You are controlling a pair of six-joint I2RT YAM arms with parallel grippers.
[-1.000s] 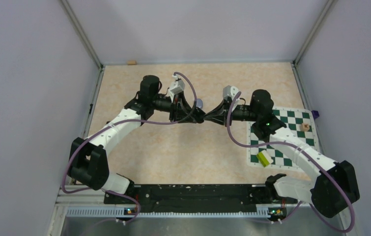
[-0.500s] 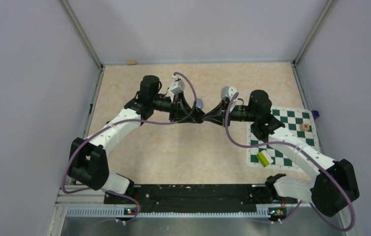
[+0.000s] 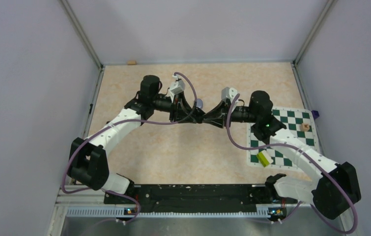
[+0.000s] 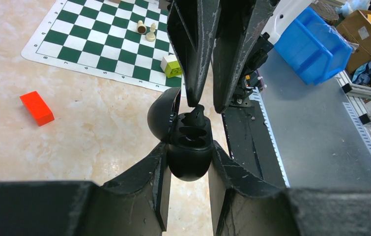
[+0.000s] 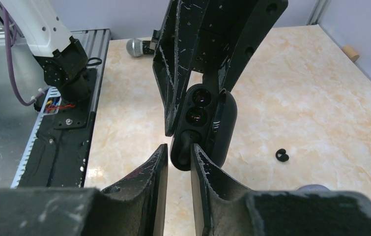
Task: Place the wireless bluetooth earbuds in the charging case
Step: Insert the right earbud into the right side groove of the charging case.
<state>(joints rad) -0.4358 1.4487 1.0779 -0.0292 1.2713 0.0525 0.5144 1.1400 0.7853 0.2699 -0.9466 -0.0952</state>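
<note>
Seen from the top camera, the left gripper (image 3: 194, 116) and the right gripper (image 3: 208, 118) meet tip to tip over the middle of the table (image 3: 183, 152), too close together to show how their fingers stand. A small lilac rounded object (image 3: 199, 103) lies just beyond the tips, and the chess mat (image 3: 296, 120) lies well off on the right gripper's side. In the left wrist view, the left gripper (image 4: 189, 147) has its fingers clamped on the two sides of the black charging case (image 4: 190, 160), whose lid stands open to the left of the fingers. The right gripper (image 4: 204, 106) comes in from above with its fingers slightly parted at a black earbud (image 4: 196, 113), which sits at the far end of the case's open face, touching it. A red block (image 4: 37, 108) lies well to the left of the fingers, with a yellow-and-white block (image 4: 172, 65) and two chess pieces (image 4: 146, 30) farther off on the mat. In the right wrist view, the right gripper (image 5: 179, 148) shows the same narrow gap between its fingers at the case's near end, with two sockets of the case visible above its fingertips. A loose black earbud (image 5: 282, 155) lies on the table to the right of the fingers, apart from them.
</note>
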